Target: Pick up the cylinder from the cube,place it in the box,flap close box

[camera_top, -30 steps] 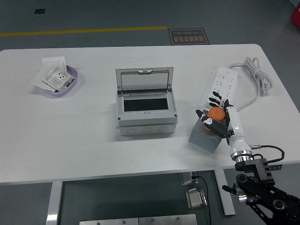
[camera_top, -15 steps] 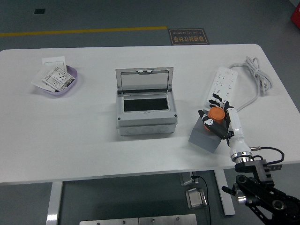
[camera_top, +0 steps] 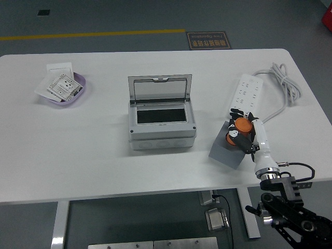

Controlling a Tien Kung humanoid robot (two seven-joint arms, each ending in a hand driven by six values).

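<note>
Over by the left edge of the white table (camera_top: 93, 155) a purple dish (camera_top: 78, 93) holds a few printed cards (camera_top: 61, 85), well apart from anything the task needs. Near the middle of the worktop stands the grey box (camera_top: 162, 124), its hinged lid (camera_top: 160, 87) tipped up toward the far edge and the dark opening facing upward, ready to take something. Further right, close to the near right corner, sits the grey cube (camera_top: 227, 150), and just above its top the right hand (camera_top: 241, 132) has its fingers curled round the orange cylinder (camera_top: 239, 128). The cylinder looks about upright in the grasp, its round end facing the camera, and I cannot tell whether it touches the cube. Beyond it, toward the far right corner, a white power strip (camera_top: 244, 96) lies with its cable (camera_top: 282, 83) looped. No left hand shows anywhere, so the right arm is the only one placed to do this. What matters for the carry, I judge, is that the box opening lies to the left of the hand and slightly farther from the near edge, with bare tabletop between; the cylinder would have to travel leftward and come down through the opening in front of the raised lid.
</note>
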